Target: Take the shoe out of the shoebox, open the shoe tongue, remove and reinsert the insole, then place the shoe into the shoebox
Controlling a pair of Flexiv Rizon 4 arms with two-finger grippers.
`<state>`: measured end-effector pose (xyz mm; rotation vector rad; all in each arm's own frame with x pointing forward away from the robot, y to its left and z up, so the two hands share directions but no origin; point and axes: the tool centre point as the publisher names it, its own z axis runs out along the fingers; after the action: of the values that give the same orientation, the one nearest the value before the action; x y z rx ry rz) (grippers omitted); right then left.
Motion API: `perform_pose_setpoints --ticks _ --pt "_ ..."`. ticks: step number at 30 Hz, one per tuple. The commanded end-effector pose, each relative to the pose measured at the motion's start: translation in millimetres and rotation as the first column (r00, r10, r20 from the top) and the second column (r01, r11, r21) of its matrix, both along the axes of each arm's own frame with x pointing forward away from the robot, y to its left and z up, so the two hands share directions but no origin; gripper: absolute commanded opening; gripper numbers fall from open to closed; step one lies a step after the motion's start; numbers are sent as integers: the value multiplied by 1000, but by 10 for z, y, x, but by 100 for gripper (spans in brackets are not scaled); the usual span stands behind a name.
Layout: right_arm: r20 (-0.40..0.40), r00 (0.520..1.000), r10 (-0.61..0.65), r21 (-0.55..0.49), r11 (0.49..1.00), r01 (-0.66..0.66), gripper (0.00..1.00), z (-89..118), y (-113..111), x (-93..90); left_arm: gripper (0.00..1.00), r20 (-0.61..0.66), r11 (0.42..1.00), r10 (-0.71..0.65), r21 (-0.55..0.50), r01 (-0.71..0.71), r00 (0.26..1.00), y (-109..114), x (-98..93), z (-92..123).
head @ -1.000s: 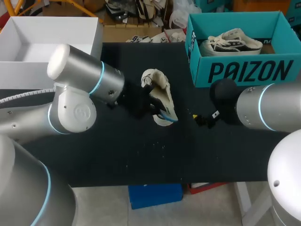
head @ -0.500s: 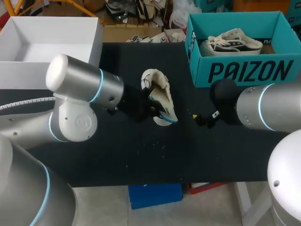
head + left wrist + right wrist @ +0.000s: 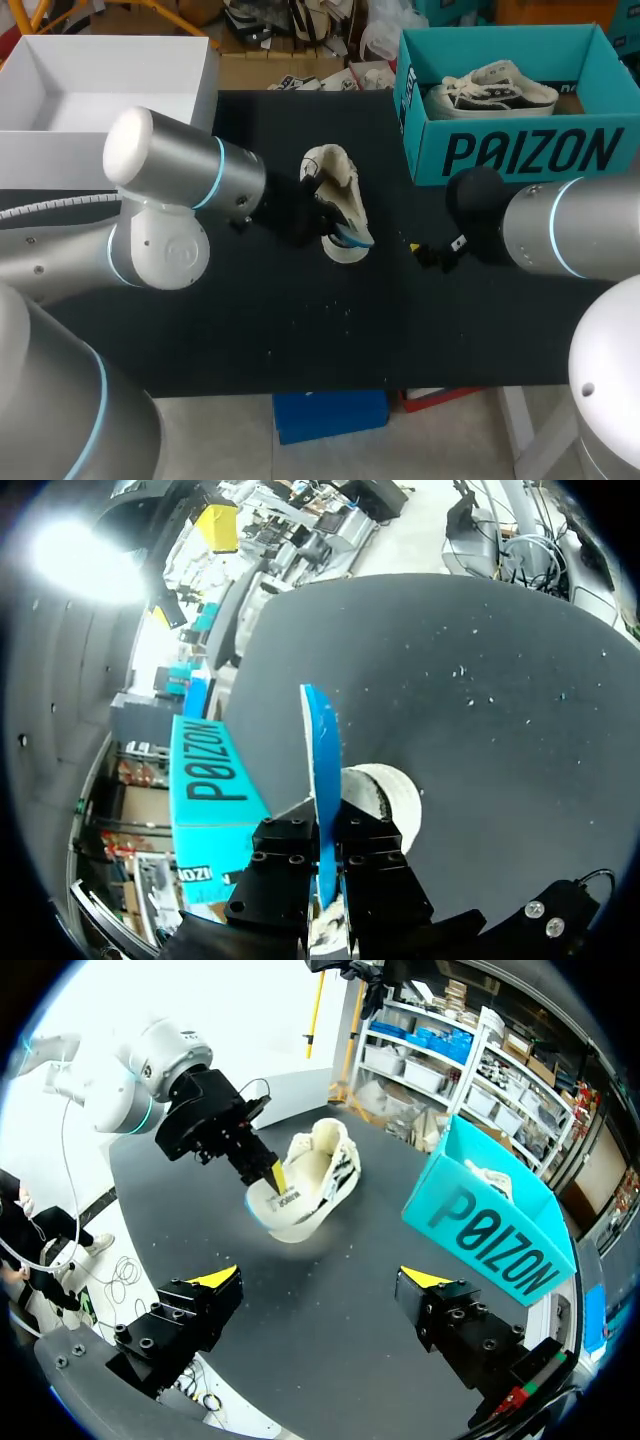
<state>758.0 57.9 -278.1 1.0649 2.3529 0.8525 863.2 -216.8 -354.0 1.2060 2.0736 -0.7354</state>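
**Left jaws:** closed on the blue insole [image 3: 320, 750], pinching it from both sides. The insole stands edge-on against the cream shoe [image 3: 335, 195]. How much of it sits inside cannot be told.

**Shoe:** rests mid-tabletop [image 3: 300, 320], well apart from the teal shoebox [image 3: 520, 150].

**Right jaws:** spread wide and empty, hovering above the tabletop near the shoe.

**Assessment:** this is the insole step. The pinch should be firm, and the insole should travel along the shoe's length, not across it, to avoid buckling. The shoe looks unrestrained and likely to slide, so the right jaws should brace it.
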Motion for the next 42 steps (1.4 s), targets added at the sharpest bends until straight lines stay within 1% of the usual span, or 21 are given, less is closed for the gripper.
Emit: perform_pose_setpoints --ticks 1,3,7,15,24,28,42 --pt "4 1000 -2 1 1000 2 100 -18 10 -4 0 -6 1000 -11 -23 11 1000 -7 66 -31" --pt "4 1000 -2 1 1000 2 100 -18 10 -4 0 -19 999 -19 -44 18 1000 -14 60 -28" --pt "4 1000 -2 1 1000 2 100 -18 10 -4 0 -34 997 -29 -73 26 999 -16 -13 -2" --pt "4 1000 -2 1 1000 2 100 -18 10 -4 0 -44 991 -29 -133 23 999 -14 -231 143" --pt "4 1000 -2 1 1000 2 100 -18 10 -4 0 -57 984 -21 -178 10 998 -35 -397 239" --pt "4 1000 -2 1 1000 2 100 -18 10 -4 0 -69 980 -18 -201 4 997 -40 -445 249" --pt "4 1000 -2 1 1000 2 100 -18 10 -4 0 -120 968 -27 -250 -4 992 -116 -533 179"
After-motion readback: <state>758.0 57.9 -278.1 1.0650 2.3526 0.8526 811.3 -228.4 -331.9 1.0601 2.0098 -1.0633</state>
